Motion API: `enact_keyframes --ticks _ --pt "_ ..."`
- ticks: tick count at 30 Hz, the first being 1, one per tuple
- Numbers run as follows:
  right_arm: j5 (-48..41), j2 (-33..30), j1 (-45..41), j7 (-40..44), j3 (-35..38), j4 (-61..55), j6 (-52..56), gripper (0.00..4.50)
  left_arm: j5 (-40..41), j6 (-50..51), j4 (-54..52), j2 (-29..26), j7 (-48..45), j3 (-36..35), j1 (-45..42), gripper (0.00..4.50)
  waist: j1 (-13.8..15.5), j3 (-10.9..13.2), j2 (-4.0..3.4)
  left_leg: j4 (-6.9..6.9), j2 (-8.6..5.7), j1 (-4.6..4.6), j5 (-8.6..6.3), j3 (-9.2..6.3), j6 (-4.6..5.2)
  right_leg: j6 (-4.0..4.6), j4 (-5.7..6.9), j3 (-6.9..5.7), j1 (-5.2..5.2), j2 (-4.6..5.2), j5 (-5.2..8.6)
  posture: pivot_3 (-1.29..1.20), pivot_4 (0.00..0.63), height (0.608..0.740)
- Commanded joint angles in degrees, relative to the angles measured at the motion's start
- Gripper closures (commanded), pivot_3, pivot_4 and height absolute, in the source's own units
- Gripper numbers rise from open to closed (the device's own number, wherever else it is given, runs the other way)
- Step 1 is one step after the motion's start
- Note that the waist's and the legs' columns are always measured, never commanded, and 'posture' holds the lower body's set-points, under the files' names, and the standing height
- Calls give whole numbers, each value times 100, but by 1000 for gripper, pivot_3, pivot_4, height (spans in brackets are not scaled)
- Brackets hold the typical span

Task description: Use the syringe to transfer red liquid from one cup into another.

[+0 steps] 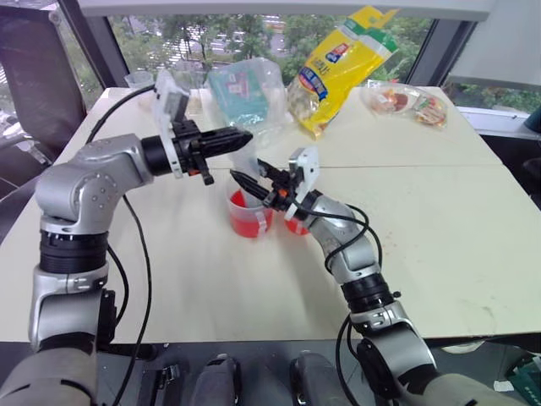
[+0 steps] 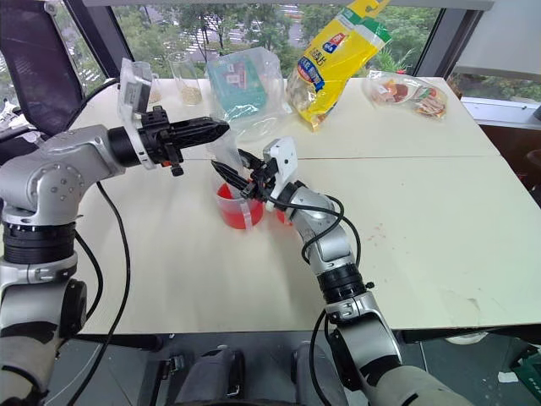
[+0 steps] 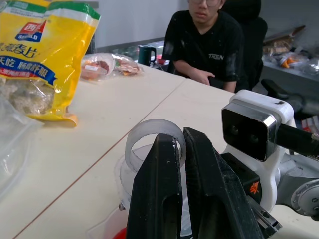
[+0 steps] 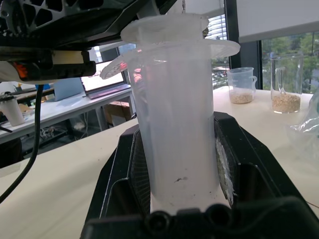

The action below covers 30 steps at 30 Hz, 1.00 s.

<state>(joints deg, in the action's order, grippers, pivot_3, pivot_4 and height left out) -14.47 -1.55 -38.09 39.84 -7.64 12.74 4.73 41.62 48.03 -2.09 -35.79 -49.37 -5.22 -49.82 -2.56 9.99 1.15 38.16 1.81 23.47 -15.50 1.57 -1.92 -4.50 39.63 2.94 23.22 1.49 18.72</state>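
Note:
The clear syringe (image 4: pixel 177 124) stands upright over the wider cup (image 1: pixel 247 216), which holds red liquid (image 1: pixel 245 224). My right gripper (image 1: pixel 245 179) is shut on the syringe's barrel, with a finger (image 4: pixel 127 164) on either side. From the left, my left gripper (image 1: pixel 243 137) reaches in level above it. It is shut on the plunger's clear top ring (image 3: pixel 149 137), with its fingers (image 3: pixel 159 179) pressed close together. The narrower cup (image 1: pixel 296 227) stands just right of the wider one, mostly hidden behind my right wrist.
At the table's far side lie a yellow snack bag (image 1: pixel 338 68), a clear bag holding a teal packet (image 1: pixel 245 93) and a small snack pouch (image 1: pixel 410 103). Beakers of tan grains (image 4: pixel 286 84) stand at the far left. A person in black (image 3: pixel 209 45) sits beyond the table.

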Motion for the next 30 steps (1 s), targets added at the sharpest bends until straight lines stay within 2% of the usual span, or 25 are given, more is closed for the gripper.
enact_keyframes --ticks 1,15,28,30 --pt "128 -39 104 320 -401 94 197 3135 6 -395 -157 -73 78 -390 -594 4389 0 0 0 0 0 0 0 0 0 0 0 0 0 0 0 0 150 740" --pt "120 -94 138 358 -485 106 313 3135 -122 -542 70 -91 73 -495 -906 4389 0 0 0 0 0 0 0 0 0 0 0 0 0 0 0 0 150 740" --pt "49 -81 4 316 -387 51 359 3135 -15 -388 -4 -72 24 -509 -777 4389 -2 0 0 0 0 0 0 0 0 0 0 0 0 0 0 0 150 740" --pt "0 -81 -63 290 -320 4 385 3135 31 -299 -41 -94 -35 -482 -667 3739 -5 0 0 0 0 0 0 0 0 0 0 0 0 0 0 0 150 740"
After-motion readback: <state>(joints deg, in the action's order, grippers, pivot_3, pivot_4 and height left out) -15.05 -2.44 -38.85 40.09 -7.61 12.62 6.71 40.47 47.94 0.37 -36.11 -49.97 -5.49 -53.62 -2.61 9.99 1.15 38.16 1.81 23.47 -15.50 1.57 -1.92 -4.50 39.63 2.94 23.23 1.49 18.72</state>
